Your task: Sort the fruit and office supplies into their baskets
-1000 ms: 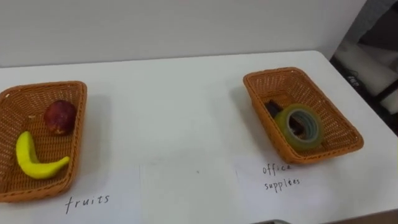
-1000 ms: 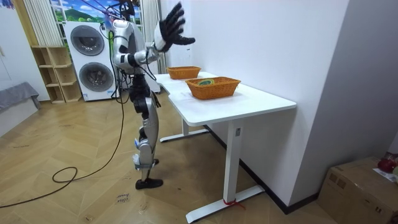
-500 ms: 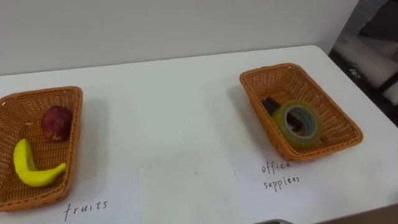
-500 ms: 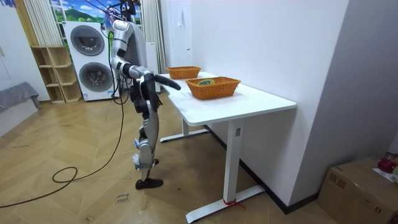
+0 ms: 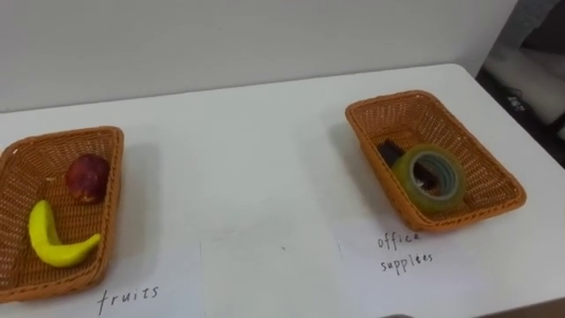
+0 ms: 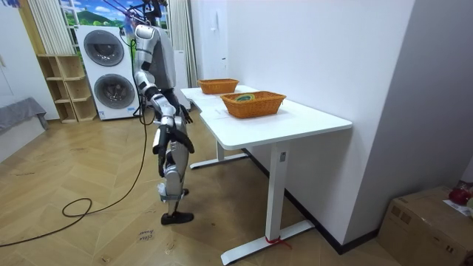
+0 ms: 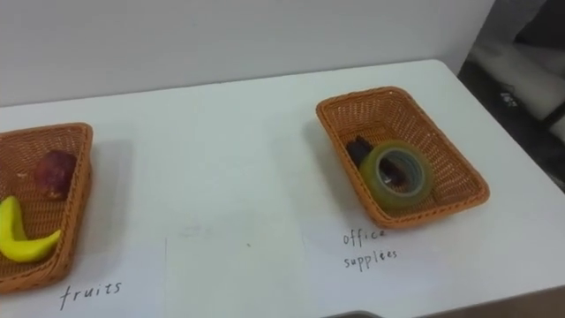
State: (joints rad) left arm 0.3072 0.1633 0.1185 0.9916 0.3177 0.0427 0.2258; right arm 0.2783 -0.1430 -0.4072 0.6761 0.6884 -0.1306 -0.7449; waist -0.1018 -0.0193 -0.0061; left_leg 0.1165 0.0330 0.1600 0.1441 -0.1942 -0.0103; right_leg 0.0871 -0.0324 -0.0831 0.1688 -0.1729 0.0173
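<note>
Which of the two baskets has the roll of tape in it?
The basket on the robot's right; the left basket holds a banana and an apple.

— What is seen of the 2 baskets?
— The left basket [image 5: 108, 199] and the right basket [image 5: 490, 166] are woven from orange-brown wicker. A rough, ribbed, matt weave is shown.
— And what they are set on?
— The surface [image 5: 265, 132] is finished in smooth white with a faint sheen. A paper sheet [image 5: 265, 283], matt and white, is laid flat on it.
— The contents?
— The banana [image 5: 53, 247] is covered in a smooth yellow skin, slightly glossy. A duller, dark red skin is seen on the red fruit [image 5: 86, 175]. The tape roll [image 5: 430, 177] is wound from glossy, translucent yellow-green film.
— Beyond that?
— The floor [image 6: 89, 244] is laid in wood planks with a satin finish. A cardboard box [image 6: 429, 222] is seen, matt brown.
</note>
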